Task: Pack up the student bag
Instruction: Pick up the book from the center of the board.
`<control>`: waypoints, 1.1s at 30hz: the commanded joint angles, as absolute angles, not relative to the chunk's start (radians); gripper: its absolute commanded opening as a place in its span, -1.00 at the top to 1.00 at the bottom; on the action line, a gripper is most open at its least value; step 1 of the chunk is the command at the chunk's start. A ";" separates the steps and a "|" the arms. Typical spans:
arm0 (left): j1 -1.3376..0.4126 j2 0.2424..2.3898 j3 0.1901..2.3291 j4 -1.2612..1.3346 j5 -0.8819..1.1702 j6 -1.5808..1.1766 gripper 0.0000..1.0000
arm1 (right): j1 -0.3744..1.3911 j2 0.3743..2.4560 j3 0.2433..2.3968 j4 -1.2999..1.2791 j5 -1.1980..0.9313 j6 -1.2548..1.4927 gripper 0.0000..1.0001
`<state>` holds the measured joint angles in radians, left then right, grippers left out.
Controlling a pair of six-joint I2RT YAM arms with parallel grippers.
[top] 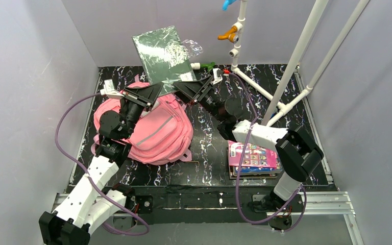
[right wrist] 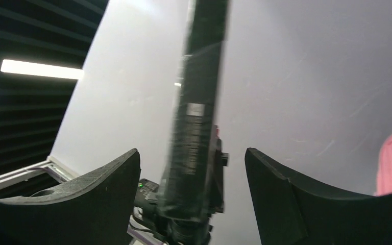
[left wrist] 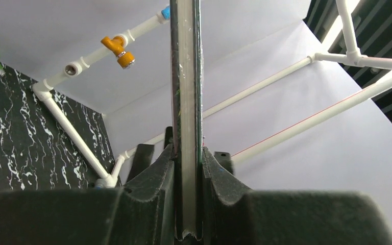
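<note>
Pink student bag (top: pixel 158 135), one, lies just under your left pincer (top: pixel 152 93). One green foil-wrapped book (top: pixel 163 51) clamped upright in left pincer, wrist tilted up. Your right pincer (top: pixel 196 87) apart, book between jaws, arm stretched forward.

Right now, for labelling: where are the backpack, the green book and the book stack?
backpack (top: pixel 168 140): top view, front panel.
green book (top: pixel 162 53): top view, cover's middle.
book stack (top: pixel 252 155): top view, top pink cover.
</note>
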<state>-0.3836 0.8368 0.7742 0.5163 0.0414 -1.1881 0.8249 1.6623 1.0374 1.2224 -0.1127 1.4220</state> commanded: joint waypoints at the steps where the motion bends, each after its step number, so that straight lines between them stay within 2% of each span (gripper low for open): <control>1: -0.387 0.795 0.752 0.733 -0.025 -1.266 1.00 | 0.848 1.664 1.076 1.425 -0.007 1.487 -0.62; 4: -0.386 0.770 0.725 0.728 -0.026 -1.261 1.00 | 0.850 1.693 1.140 1.388 -0.035 1.502 -0.55; 6: -0.386 0.766 0.716 0.725 -0.010 -1.262 1.00 | 0.856 1.707 1.165 1.371 -0.049 1.516 -0.34; 13: -0.385 0.718 0.672 0.681 -0.001 -1.208 1.00 | 0.860 1.692 1.151 1.246 -0.004 1.499 0.21; 14: -0.385 0.718 0.672 0.674 0.042 -1.202 1.00 | 0.859 1.687 1.156 1.223 -0.003 1.490 0.31; 15: -0.385 0.725 0.671 0.673 0.076 -1.207 1.00 | 0.859 1.686 1.163 1.209 -0.004 1.473 0.62; 17: -0.385 0.760 0.666 0.671 0.150 -1.219 1.00 | 0.859 1.681 1.184 1.177 -0.004 1.425 0.97; 18: -0.384 0.767 0.660 0.659 0.185 -1.204 0.95 | 0.859 1.675 1.192 1.148 -0.004 1.396 0.97; 19: -0.385 0.763 0.655 0.622 0.216 -1.174 0.66 | 0.856 1.667 1.199 1.111 -0.005 1.365 0.97; 20: -0.384 0.751 0.653 0.545 0.234 -1.135 0.28 | 0.849 1.655 1.203 1.066 -0.012 1.331 0.97; 21: -0.384 0.728 0.656 0.436 0.237 -1.080 -0.12 | 0.840 1.638 1.203 1.019 -0.016 1.288 0.97; 22: -0.385 0.701 0.672 0.289 0.210 -0.993 -0.43 | 0.831 1.617 1.199 0.959 -0.014 1.237 0.97; 24: -0.384 0.652 0.720 -0.030 0.095 -0.840 -0.76 | 0.822 1.561 1.195 0.785 0.034 1.075 0.97; 26: -0.384 0.632 0.768 -0.304 -0.044 -0.701 -0.84 | 0.820 1.514 1.236 0.532 0.109 0.871 0.97; 28: -0.386 0.653 0.813 -0.431 -0.109 -0.575 -0.89 | 0.819 1.482 1.259 0.335 0.194 0.685 0.97; 33: -0.427 0.846 0.902 -0.615 0.144 -0.373 -0.69 | 0.819 1.396 1.229 0.016 0.405 0.363 0.97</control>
<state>-0.3874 0.7116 0.8471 -0.3367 0.0113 -0.6296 0.8246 1.5166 1.1748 0.2436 0.1871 0.7288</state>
